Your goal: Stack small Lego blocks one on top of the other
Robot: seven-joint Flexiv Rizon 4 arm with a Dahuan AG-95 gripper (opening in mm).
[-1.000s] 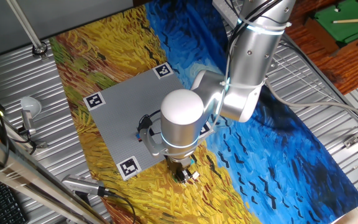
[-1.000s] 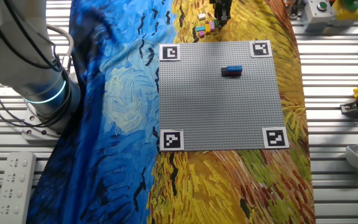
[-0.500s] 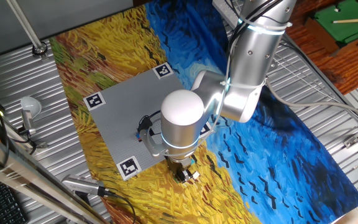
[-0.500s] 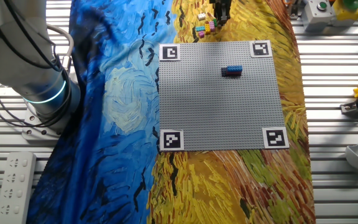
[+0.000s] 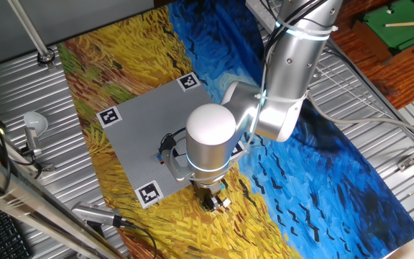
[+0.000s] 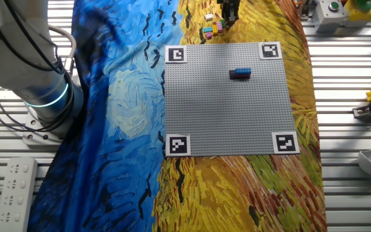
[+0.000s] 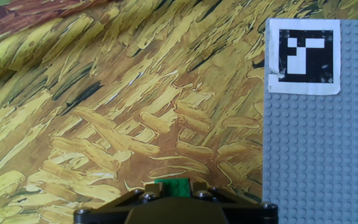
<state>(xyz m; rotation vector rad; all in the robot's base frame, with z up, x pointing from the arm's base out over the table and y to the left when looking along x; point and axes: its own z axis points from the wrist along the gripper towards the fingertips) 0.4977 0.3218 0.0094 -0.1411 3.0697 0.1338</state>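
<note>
Loose small Lego blocks (image 6: 212,28): a little cluster in pink, yellow and white lying on the painted cloth just off the baseplate's edge, by the corner with a tag; too small to count
Green block (image 7: 173,188): seen in the hand view at the bottom edge, right at the gripper's dark body, over yellow cloth; whether it is pinched or only lying under the fingers cannot be told
Stacked blocks (image 6: 239,73): a blue piece with a red one, sitting on the baseplate near the edge that faces the loose cluster, well apart from it
Gripper (image 6: 229,11): low over the cloth, right beside the loose cluster; fingers mostly hidden by the wrist in one fixed view and cut by the frame edge in the other, so open or closed cannot be told
Baseplate (image 6: 224,122): grey, studded, flat on the cloth, a black-and-white tag at each corner
Cloth (image 6: 121,109): blue and yellow painted print covering the table
Arm (image 5: 286,79): silver, bent over the baseplate's near corner
</note>
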